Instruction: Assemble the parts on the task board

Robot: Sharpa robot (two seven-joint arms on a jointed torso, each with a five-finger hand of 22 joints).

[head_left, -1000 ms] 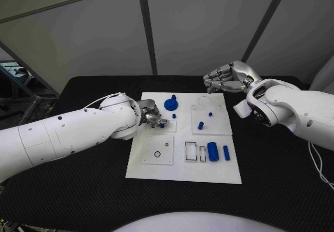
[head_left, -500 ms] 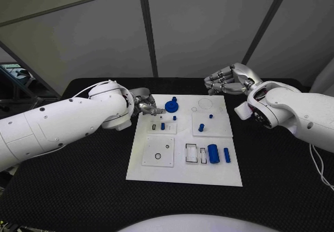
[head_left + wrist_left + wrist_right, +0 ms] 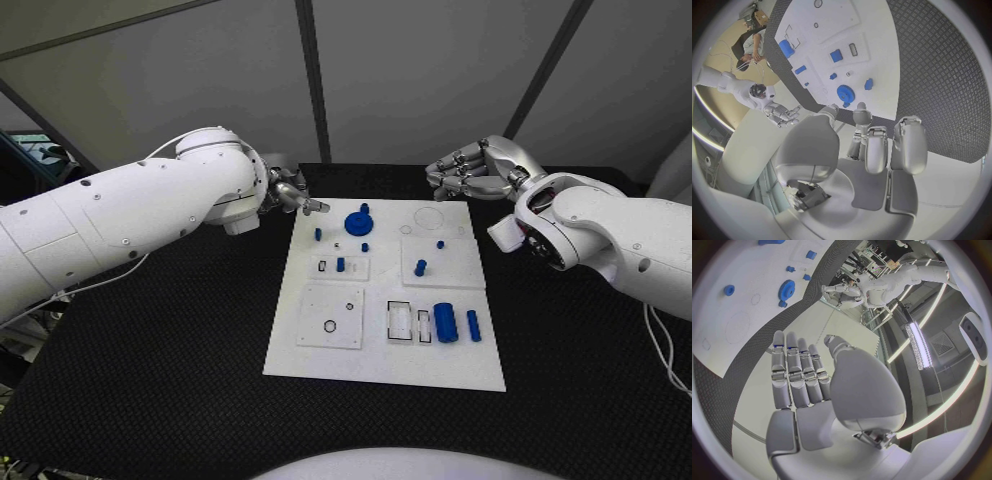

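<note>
Flat white task board (image 3: 378, 362), round blue gear (image 3: 359, 222), left hand (image 3: 293, 192) empty, right hand (image 3: 476, 167) empty, fingers apart

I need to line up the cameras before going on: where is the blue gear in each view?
Head view: the blue gear lies at the task board's far end, left of middle.
Left wrist view: the gear shows beyond the fingertips.
Right wrist view: it lies beside a small blue peg.
Shared landmark: the white board.

The left hand (image 3: 293, 192) is half hidden behind its own arm.
</note>
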